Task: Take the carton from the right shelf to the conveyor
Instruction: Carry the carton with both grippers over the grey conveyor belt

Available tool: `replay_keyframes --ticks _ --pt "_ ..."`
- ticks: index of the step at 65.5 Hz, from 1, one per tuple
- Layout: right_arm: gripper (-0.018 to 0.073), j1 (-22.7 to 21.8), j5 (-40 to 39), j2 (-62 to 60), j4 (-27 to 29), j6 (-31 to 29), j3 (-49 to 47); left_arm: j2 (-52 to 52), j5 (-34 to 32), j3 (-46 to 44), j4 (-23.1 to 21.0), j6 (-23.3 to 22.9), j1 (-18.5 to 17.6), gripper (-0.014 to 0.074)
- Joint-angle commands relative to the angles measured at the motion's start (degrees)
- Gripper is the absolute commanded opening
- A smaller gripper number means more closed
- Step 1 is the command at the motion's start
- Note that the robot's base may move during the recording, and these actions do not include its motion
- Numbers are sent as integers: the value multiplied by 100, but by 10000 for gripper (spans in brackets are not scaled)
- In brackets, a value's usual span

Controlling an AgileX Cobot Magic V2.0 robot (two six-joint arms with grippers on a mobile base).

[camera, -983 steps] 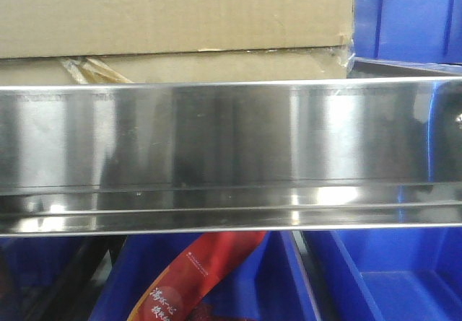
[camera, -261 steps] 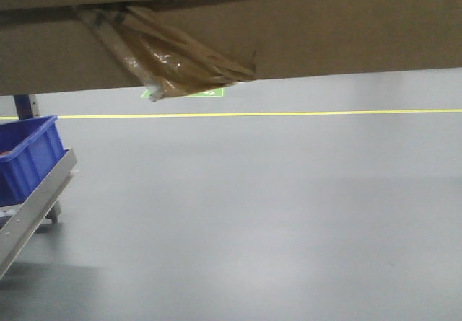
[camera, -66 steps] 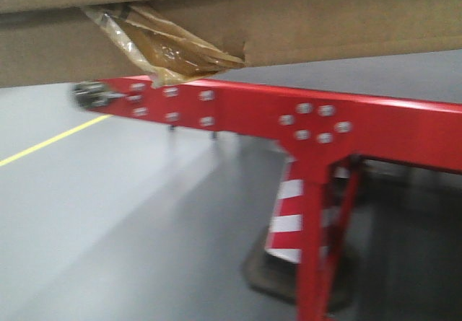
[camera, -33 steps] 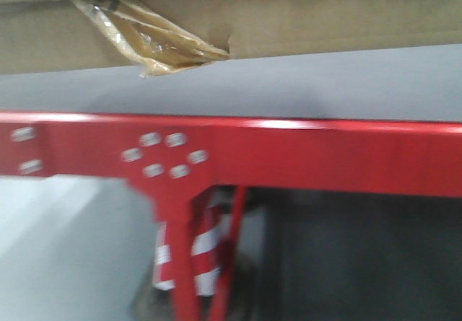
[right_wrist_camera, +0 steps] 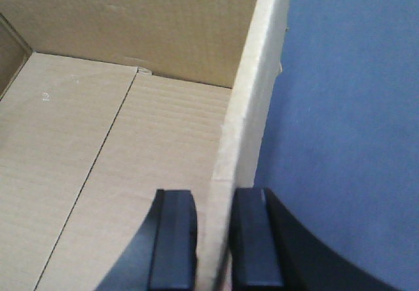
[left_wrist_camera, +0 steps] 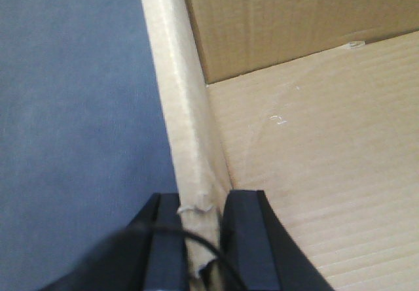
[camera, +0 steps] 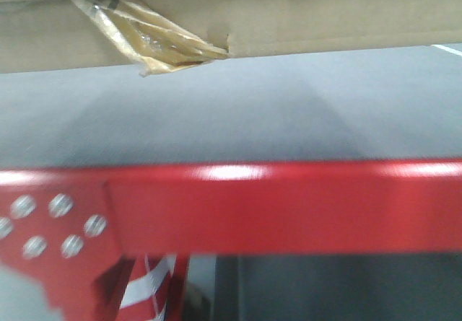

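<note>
carton (camera: 325,18) | plain brown, open-topped, tape wad (camera: 155,43) | left fingers (left_wrist_camera: 245,239), right fingers (right_wrist_camera: 173,239) pinching walls

No words, numbers, labels or brand marks can be read in any view. The plain brown corrugated cardboard carton (camera: 325,18) shows only bare board, and the crumpled glossy brown tape wad (camera: 155,43) on its lower edge has no legible print. Just below the red-painted metal beam (camera: 289,205), a red-and-white striped post (camera: 148,290) carries warning stripes without lettering.

Red-and-white striped post (camera: 149,286), pale grey floor (camera: 20,303).
</note>
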Motion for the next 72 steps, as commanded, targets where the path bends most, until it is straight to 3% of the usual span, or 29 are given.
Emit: replay_keyframes --ticks 1,72 --pt "-60 -8 -237 -82 6 -47 -31 -70 -13 -12 393 85 7 -16" --pt "-60 -8 -248 -82 6 -47 -31 -70 -13 -12 393 85 7 -16"
